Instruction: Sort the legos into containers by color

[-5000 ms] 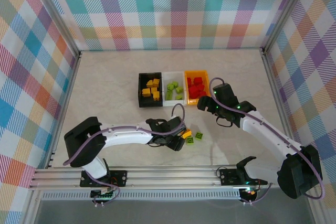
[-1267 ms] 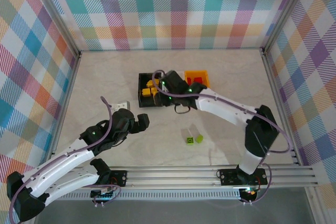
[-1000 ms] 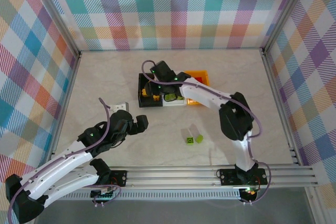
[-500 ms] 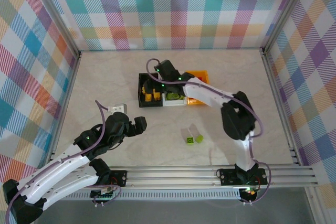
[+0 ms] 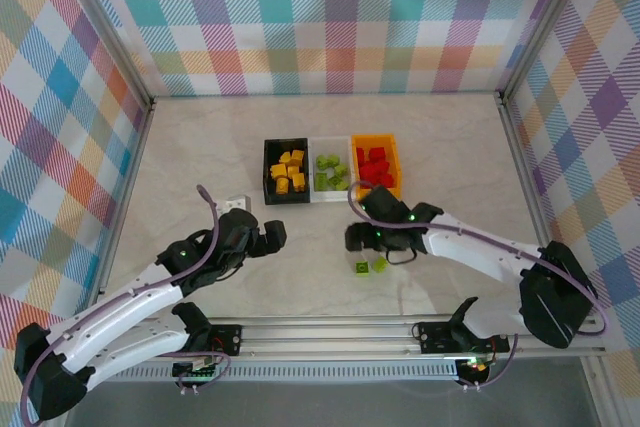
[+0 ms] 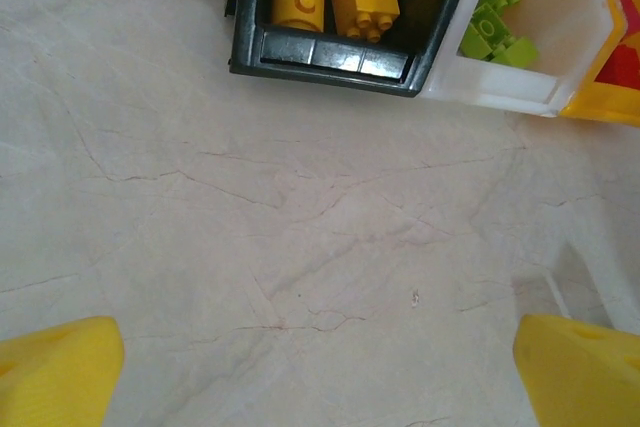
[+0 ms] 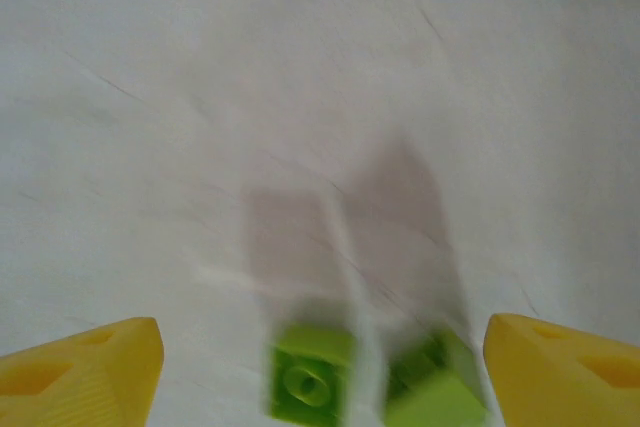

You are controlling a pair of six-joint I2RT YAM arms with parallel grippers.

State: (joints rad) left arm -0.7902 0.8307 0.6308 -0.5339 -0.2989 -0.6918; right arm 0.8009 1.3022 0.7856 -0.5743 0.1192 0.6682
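Note:
Three containers stand in a row: black bin with yellow legos, white bin with green legos, orange bin with red legos. Two loose green legos lie on the table in front of them. My right gripper hovers open just above and left of them. In the right wrist view the two green legos sit blurred between its yellow fingertips. My left gripper is open over bare table, facing the black bin and white bin.
Plaid walls close in the table on three sides. Aluminium rails run along the near edge by the arm bases. Bare marble-look table lies left of the bins and behind them.
My right arm has swung back from over the black bin to the table by the two green legos, and its jaws are open. The left arm has risen and moved left.

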